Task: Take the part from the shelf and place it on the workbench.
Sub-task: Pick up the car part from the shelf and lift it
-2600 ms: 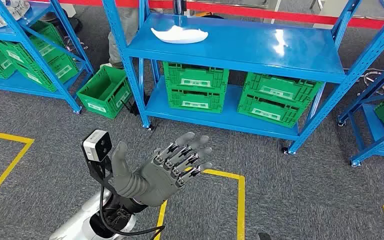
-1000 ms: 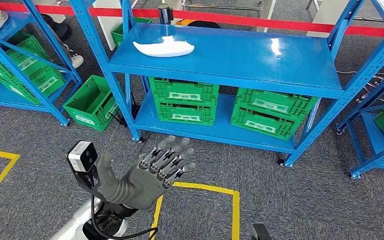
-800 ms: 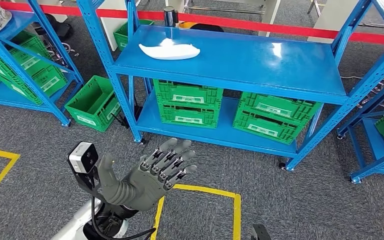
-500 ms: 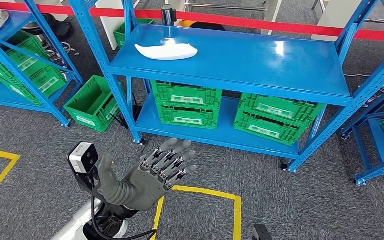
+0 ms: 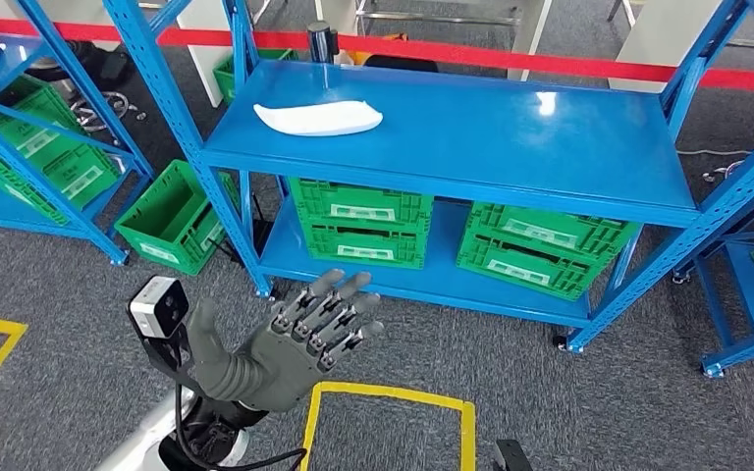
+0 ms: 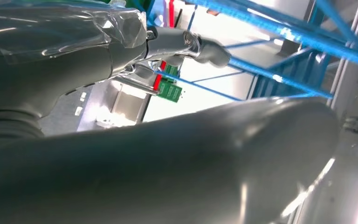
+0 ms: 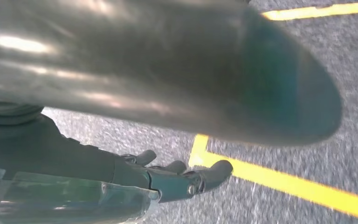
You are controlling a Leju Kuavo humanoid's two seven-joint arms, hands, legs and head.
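The grey left hand (image 5: 275, 348) is raised palm-up with fingers spread, holding nothing, above grey carpet marked with yellow floor tape (image 5: 393, 397); the right hand (image 7: 121, 179) hangs over the carpet, fingers loosely extended and empty. Beyond stands the blue metal shelf (image 5: 550, 137), with green plastic crates (image 5: 363, 221) bearing white labels too small to read on its lower level. The white curved plastic part (image 5: 318, 118) lies on the top level's left end, well apart from both hands.

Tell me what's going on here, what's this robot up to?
It stands facing a blue shelf where a white part lies on the top level, untouched. Its left hand is raised in front of it, fingers spread, holding nothing. The right hand hangs low over the grey floor with yellow lines, also holding nothing. Green crates sit on the lower level.
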